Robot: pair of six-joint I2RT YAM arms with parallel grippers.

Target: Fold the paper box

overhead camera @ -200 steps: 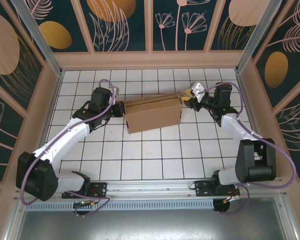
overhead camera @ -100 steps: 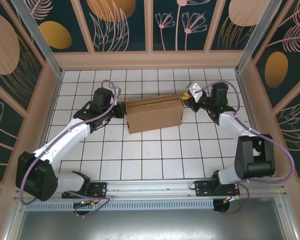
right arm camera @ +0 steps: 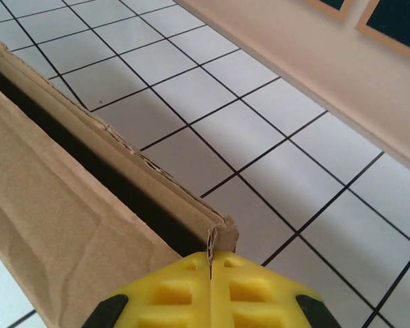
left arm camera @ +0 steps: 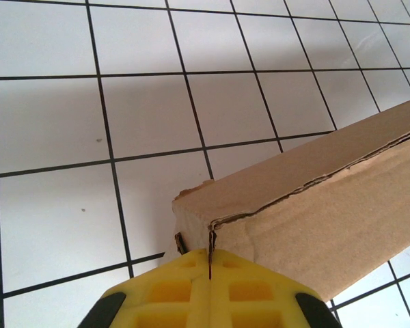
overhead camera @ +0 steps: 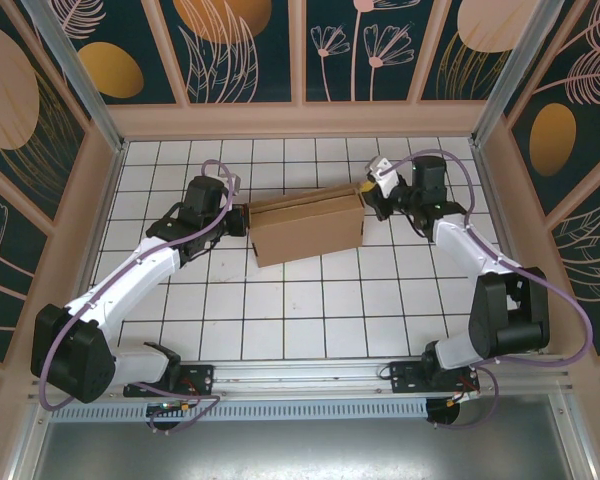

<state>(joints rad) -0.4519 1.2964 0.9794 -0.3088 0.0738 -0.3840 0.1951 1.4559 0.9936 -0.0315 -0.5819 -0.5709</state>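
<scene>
The paper box (overhead camera: 306, 227), plain brown cardboard, stands in the middle of the white tiled table with its lid partly raised. My left gripper (overhead camera: 242, 218) is shut on the cardboard wall at the box's left end; in the left wrist view the yellow jaws (left arm camera: 210, 258) pinch a thin cardboard edge of the paper box (left arm camera: 314, 205). My right gripper (overhead camera: 368, 197) is shut on the far right corner of the box; the right wrist view shows its jaws (right arm camera: 211, 257) pinching the corner flap of the paper box (right arm camera: 68, 205), with a dark gap under the lid.
The tiled table (overhead camera: 310, 310) is walled by a beige frame (overhead camera: 300, 120) at the back and sides. A rail (overhead camera: 310, 375) with both arm bases runs along the near edge. Open tiles lie in front of the box.
My right gripper has moved left and toward the back, onto the box's right corner, and closed on it. The left gripper has kept its hold and the box has barely shifted.
</scene>
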